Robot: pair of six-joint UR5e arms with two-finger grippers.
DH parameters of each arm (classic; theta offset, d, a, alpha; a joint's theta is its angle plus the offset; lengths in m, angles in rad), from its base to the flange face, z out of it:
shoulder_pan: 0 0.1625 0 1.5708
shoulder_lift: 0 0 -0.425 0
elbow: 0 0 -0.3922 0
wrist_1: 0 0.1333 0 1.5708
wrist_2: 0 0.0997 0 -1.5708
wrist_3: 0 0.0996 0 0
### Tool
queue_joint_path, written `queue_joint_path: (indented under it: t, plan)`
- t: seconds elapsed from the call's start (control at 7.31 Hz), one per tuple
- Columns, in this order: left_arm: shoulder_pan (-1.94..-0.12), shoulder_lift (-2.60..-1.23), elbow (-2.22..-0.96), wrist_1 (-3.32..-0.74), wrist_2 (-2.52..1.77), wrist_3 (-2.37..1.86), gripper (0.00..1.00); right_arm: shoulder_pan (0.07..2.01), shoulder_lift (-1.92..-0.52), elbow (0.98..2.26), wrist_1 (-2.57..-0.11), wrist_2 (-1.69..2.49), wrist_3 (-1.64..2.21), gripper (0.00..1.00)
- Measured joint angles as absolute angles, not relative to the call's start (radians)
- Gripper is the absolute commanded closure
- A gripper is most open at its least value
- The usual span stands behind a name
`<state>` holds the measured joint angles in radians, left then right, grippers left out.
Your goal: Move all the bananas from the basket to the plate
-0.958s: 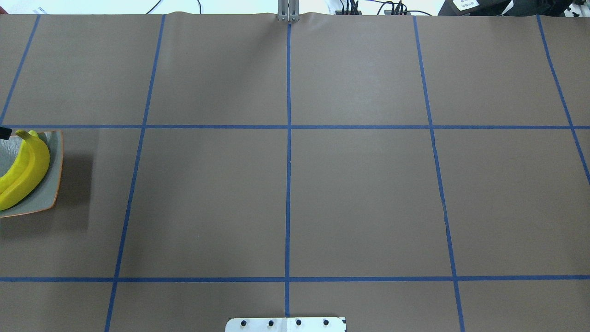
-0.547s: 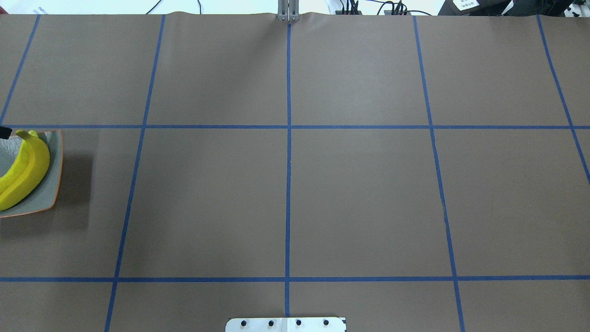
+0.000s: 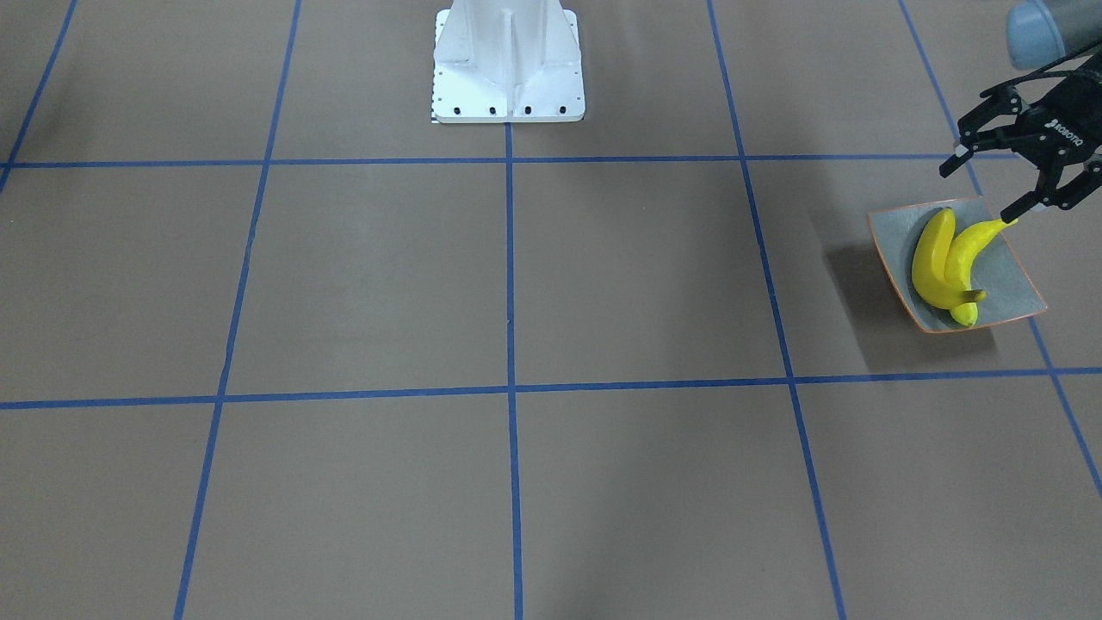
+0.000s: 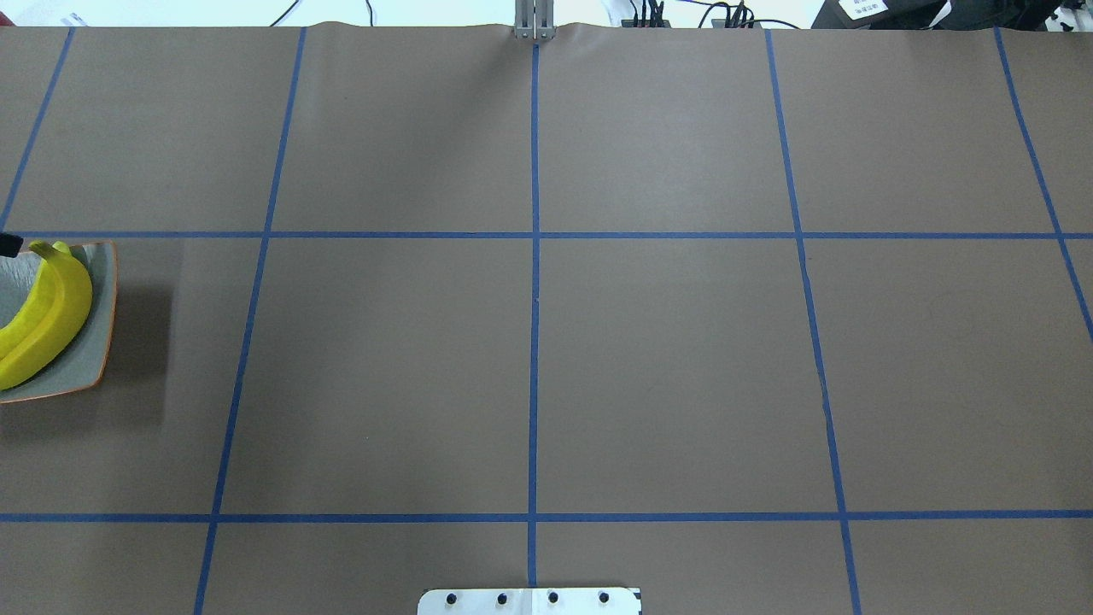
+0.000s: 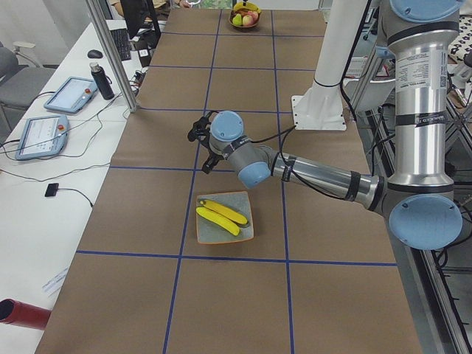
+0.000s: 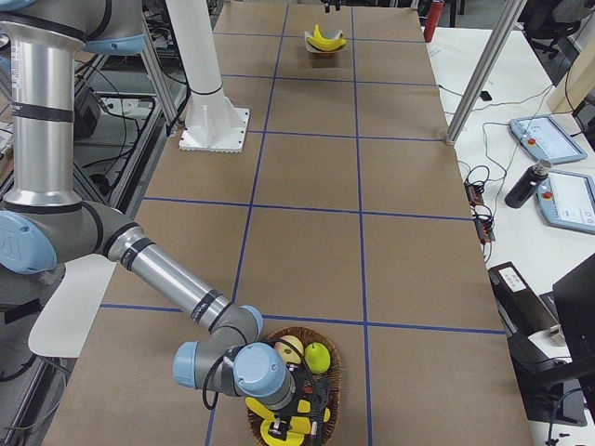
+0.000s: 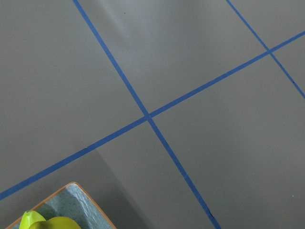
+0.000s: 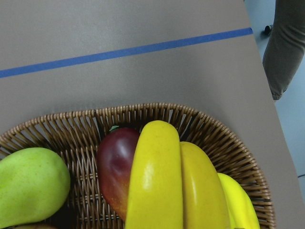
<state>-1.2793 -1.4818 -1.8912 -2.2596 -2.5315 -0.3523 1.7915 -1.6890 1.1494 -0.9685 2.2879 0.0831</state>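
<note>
Two yellow bananas (image 3: 934, 258) lie side by side on the grey-green plate (image 3: 1016, 284) at the table's left end; they also show in the overhead view (image 4: 51, 307). My left gripper (image 3: 981, 189) hangs open and empty well above the table, slightly beyond the plate's back corner. Three more bananas (image 8: 157, 181) lie in the wicker basket (image 8: 143, 112) at the table's right end. My right gripper (image 6: 297, 409) is low over that basket; its fingers show only in the right side view, and it is still mostly open, starting to close.
A dark red fruit (image 8: 114, 162) and a green fruit (image 8: 28, 186) share the basket. The robot's white base (image 3: 508, 60) stands at mid-table. A person's leg (image 8: 286, 43) is beside the table's end. Tablets (image 5: 66, 96) and a bottle (image 5: 103, 81) are on the side desk.
</note>
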Motion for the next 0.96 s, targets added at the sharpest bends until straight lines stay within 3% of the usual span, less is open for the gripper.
queue_joint_path:
  t: [0.14,0.27,0.55,0.68,0.82,0.96]
  plan:
    - [-1.279,-1.482,-1.895,-2.260,-2.533,-0.353,0.00,1.791,-1.692,1.149,-0.968,2.287,0.083,0.53]
    - [-1.279,-1.482,-1.897,-2.260,-2.534,-0.353,0.00,1.790,-1.695,1.149,-0.967,2.287,0.083,0.64]
    - [-1.279,-1.482,-1.897,-2.260,-2.534,-0.353,0.00,1.788,-1.697,1.150,-0.966,2.288,0.083,0.67]
    - [-1.279,-1.482,-1.897,-2.260,-2.534,-0.353,0.00,1.787,-1.698,1.151,-0.966,2.288,0.083,0.92]
    - [-1.279,-1.482,-1.897,-2.260,-2.533,-0.353,0.00,1.786,-1.698,1.153,-0.967,2.289,0.082,1.00]
    - [-1.279,-1.482,-1.896,-2.260,-2.533,-0.353,0.00,1.786,-1.698,1.160,-0.966,2.288,0.080,1.00]
